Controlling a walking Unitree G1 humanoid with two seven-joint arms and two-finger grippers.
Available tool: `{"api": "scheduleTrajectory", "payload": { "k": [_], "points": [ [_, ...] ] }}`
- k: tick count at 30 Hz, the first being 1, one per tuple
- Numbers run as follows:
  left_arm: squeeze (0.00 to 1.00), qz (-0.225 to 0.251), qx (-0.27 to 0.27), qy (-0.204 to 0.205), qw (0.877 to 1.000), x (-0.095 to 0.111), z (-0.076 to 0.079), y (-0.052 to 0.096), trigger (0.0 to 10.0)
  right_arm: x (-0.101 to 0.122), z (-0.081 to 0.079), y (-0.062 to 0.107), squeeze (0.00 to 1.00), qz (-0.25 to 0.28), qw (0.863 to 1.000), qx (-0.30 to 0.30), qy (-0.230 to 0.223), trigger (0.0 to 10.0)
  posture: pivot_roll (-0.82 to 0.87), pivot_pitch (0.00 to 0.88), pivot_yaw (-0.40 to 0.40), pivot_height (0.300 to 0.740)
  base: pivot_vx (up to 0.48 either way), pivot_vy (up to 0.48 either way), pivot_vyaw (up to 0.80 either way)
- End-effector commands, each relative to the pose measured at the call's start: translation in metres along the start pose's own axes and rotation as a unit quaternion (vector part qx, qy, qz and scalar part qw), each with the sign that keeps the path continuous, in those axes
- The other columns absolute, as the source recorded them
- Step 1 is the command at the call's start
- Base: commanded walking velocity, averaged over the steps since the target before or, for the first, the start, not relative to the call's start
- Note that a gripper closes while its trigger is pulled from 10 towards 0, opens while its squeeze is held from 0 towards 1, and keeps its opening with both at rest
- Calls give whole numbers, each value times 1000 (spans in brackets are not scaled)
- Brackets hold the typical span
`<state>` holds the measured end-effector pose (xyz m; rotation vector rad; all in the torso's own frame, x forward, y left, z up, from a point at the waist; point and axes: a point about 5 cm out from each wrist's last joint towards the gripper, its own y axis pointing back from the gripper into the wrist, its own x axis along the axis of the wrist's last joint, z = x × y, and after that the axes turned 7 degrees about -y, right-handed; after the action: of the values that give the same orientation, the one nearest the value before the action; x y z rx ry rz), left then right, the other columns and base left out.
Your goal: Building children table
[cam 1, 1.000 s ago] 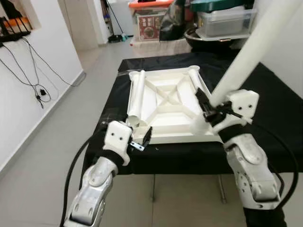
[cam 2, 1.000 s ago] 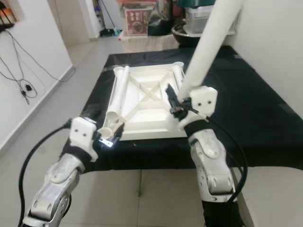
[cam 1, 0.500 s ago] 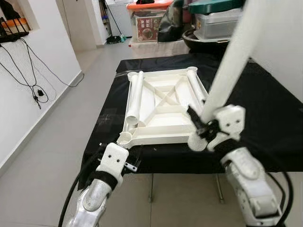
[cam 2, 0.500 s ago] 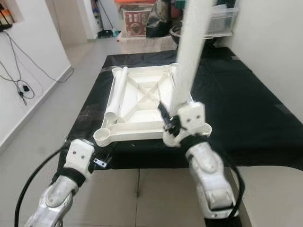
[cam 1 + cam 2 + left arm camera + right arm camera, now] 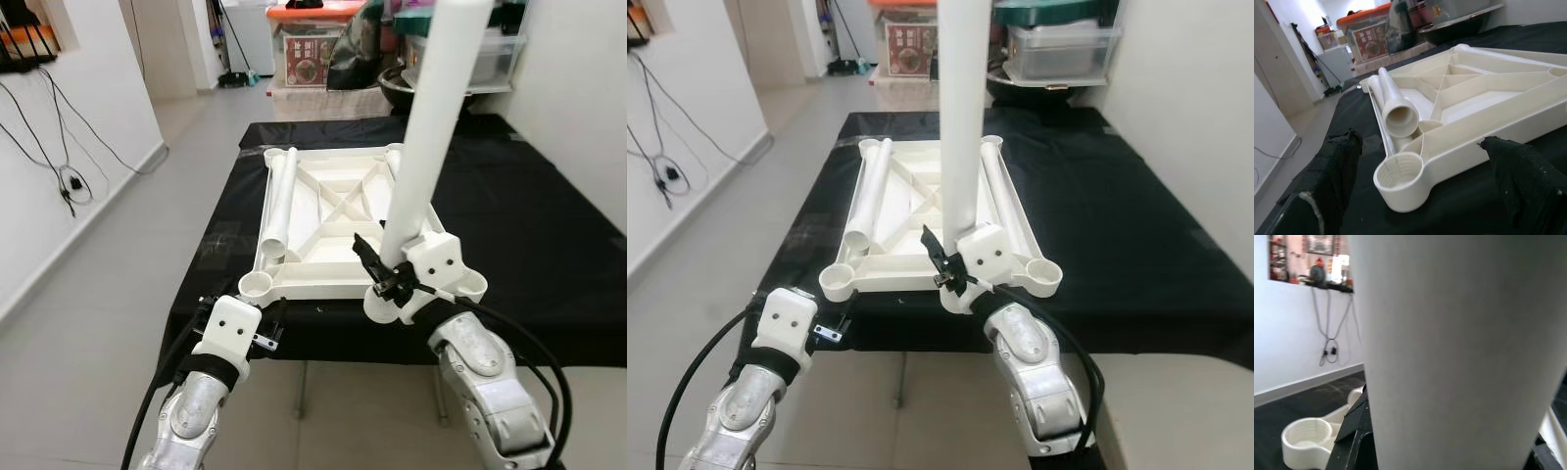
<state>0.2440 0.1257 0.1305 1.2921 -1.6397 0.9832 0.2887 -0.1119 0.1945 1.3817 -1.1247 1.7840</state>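
right gripper (image 5: 384,284) clamps white leg (image 5: 431,127) upright for a tabletop (image 5: 333,211) socket; left gripper (image 5: 1420,161) open, empty.

Black cloth (image 5: 549,225) covers the worktop. Grey tiled floor (image 5: 108,294) lies alongside. Cables (image 5: 59,147) hang on the white wall. Storage boxes (image 5: 318,49) stand beyond the far end.
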Motion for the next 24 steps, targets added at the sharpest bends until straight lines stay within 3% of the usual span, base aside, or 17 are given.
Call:
{"api": "scheduleTrajectory", "payload": {
  "k": [1, 13, 24],
  "points": [
    [0, -3, 19, -6, 1000, -1, -7, 3, 10000, 3, -7, -8, 0, 15, 1000, 21, 4, 10000, 84, 0, -84, 740, 0, 0, 0],
    [0, 2, 18, 33, 999, -1, -7, 3, 10000, 5, -10, -18, 0, 24, 999, 44, 7, 10000, 96, 0, -112, 740, 0, 0, 0],
    [0, 12, 9, 39, 999, 2, -10, 3, 10000, 18, 18, -20, 0, 37, 999, 11, 9, 10000, 65, 0, -88, 740, 0, 0, 0]
  ]
}}
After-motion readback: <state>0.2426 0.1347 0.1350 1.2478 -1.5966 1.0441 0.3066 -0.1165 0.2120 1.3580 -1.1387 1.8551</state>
